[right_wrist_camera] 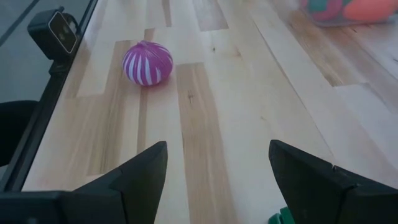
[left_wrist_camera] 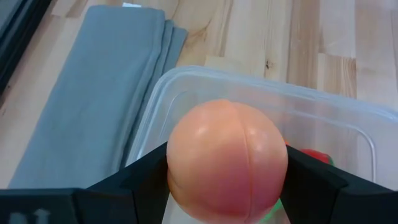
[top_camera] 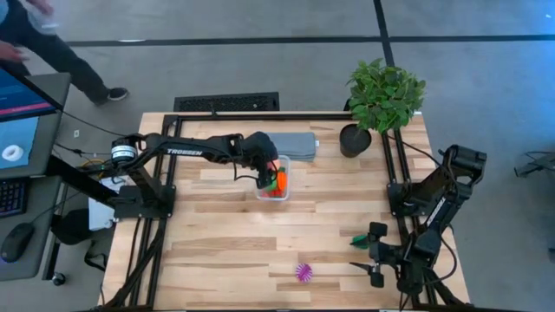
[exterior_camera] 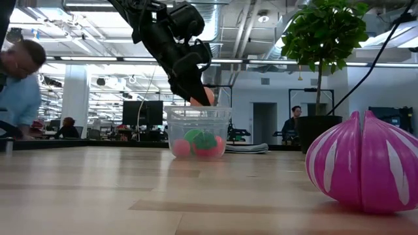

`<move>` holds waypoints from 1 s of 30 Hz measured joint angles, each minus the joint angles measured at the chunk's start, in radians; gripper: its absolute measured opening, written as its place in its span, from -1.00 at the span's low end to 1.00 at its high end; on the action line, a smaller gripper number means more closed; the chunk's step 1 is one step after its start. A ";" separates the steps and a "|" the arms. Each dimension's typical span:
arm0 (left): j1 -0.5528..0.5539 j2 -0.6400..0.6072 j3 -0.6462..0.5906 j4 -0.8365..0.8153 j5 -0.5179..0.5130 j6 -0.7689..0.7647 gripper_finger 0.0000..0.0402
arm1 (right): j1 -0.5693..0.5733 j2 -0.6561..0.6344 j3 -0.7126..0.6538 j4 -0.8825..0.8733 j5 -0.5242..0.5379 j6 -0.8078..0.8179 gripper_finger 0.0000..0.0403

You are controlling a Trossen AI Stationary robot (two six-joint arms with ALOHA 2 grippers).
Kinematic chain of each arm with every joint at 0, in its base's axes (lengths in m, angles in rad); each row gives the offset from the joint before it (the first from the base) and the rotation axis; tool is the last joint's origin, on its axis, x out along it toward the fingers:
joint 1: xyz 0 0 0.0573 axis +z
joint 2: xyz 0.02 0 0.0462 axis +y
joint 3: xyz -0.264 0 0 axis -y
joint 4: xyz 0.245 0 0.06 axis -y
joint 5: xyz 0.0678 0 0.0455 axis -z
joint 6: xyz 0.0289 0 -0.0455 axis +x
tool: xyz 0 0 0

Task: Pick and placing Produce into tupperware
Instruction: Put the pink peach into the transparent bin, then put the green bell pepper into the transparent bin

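My left gripper (left_wrist_camera: 227, 186) is shut on a peach-coloured toy fruit (left_wrist_camera: 227, 158) just above the clear tub (top_camera: 283, 180), which stands on the table next to the grey pad. Inside the tub (exterior_camera: 198, 134) lie pink, green, red and orange produce pieces. A purple-and-white striped ball (right_wrist_camera: 147, 63) rests on the wood near the near edge (top_camera: 303, 272). My right gripper (right_wrist_camera: 217, 168) is open, low over the table's right near corner (top_camera: 375, 253), with a green piece (top_camera: 358, 240) beside it. My left gripper pinches the peach fruit between its two fingers (left_wrist_camera: 146, 171), one on each opposite side of the round body (left_wrist_camera: 180, 165). It comes from above, slanting down. The fruit is lifted clear, hanging over the tub's open top (exterior_camera: 204, 96).
A folded grey pad (left_wrist_camera: 93, 93) lies just beyond the tub toward the far edge. A potted plant (top_camera: 381, 100) stands at the far right corner. Black frame rails run along both table sides. A person (exterior_camera: 19, 85) is beyond the table's left far corner. Bare wood lies between tub and purple ball.
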 joint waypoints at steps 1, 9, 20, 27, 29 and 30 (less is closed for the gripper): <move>0.000 0.000 0.000 -0.002 0.000 0.000 0.20 | 0.000 0.000 0.000 0.000 0.000 0.000 0.52; 0.000 0.001 -0.001 0.000 0.000 -0.005 0.21 | 0.000 0.000 0.000 0.000 0.000 0.002 0.52; 0.018 0.002 -0.072 0.060 -0.028 -0.039 0.36 | 0.001 0.000 0.000 0.003 0.000 0.002 0.52; 0.018 0.001 -0.076 0.105 -0.024 -0.031 0.40 | 0.000 0.000 0.000 0.003 0.000 0.002 0.52; 0.019 -0.004 -0.076 0.116 -0.013 -0.019 0.40 | 0.000 0.000 0.000 0.002 -0.001 0.002 0.52; 0.019 -0.005 -0.076 0.130 0.003 -0.015 0.40 | 0.000 -0.001 0.000 0.002 -0.001 0.002 0.52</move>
